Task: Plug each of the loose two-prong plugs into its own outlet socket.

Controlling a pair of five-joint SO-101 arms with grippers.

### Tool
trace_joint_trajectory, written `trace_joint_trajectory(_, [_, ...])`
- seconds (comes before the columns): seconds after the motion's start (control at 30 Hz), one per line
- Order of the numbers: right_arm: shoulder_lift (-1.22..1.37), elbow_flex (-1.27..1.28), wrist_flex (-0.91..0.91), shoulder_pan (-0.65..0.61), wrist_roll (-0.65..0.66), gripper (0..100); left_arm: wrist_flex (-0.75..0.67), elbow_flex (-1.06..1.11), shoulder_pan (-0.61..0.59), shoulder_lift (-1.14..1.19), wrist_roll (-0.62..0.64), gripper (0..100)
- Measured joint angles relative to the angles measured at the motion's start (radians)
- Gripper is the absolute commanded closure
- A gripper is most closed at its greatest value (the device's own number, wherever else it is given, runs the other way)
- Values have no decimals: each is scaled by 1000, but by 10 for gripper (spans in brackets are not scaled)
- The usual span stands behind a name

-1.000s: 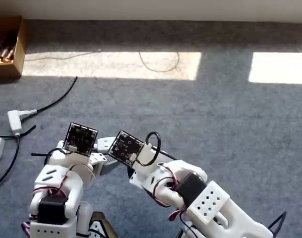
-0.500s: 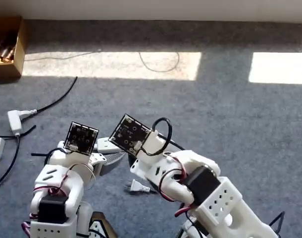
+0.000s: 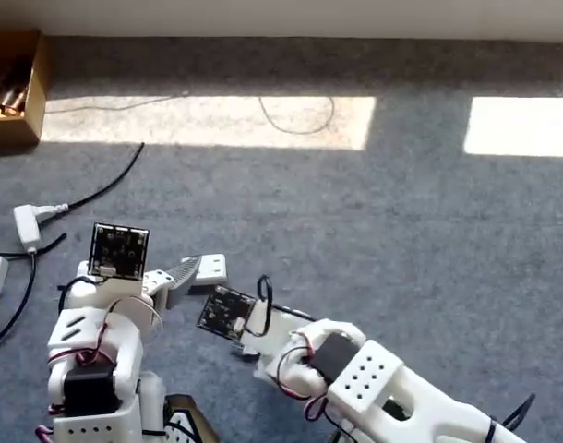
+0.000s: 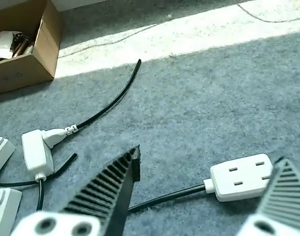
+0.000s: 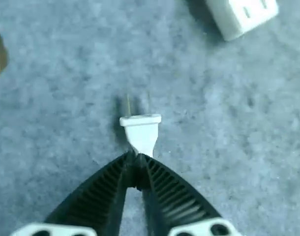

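**Item 1: white two-prong plug**
- It is seen against the grey carpet. You cannot tell whether it rests on the pile or is raised slightly.
- Its long axis runs in line with your right end effector, and both metal prongs point straight away from it.
- That end effector is closed on nothing, just over the plug's narrow tail. The flared body and the prongs stand out beyond the fingertips.

**Item 2: white block-shaped outlet socket**
- It lies flat on the carpet with its slotted face up, and a black cord leaves one short end.
- From the plug, it sits beyond the prongs and off to one side of their line, well apart.
- Bare carpet lies between the prongs and the socket.

**Item 3: left end effector**
- Its fingers are spread wide apart and grip nothing.
- The socket lies just beside one ribbed black finger, and the cord runs across between the two fingers.
- In the high view, this end effector sits just beside the socket.

**Item 4: surroundings**
- A white wall adapter, a white power strip and a brown cardboard box lie on the carpet.
- You find all three on the far side of the left arm, well apart from the plug and the socket.
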Motion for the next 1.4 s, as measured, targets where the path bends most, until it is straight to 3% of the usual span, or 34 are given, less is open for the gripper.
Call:
trace_joint_trajectory(0.3, [2,52,6,-17,-5,985,0,0,0,0,0,607])
trace_joint_trajectory(0.57, [74,49,-18,-17,-5,794,0,0,0,0,0,607])
trace_joint_trajectory(0.9, [379,-63,-74,-23,8,793,5,0,0,0,0,607])
trace_joint_trajectory(1.4, [402,-97,-140,51,12,793,5,0,17,0,0,608])
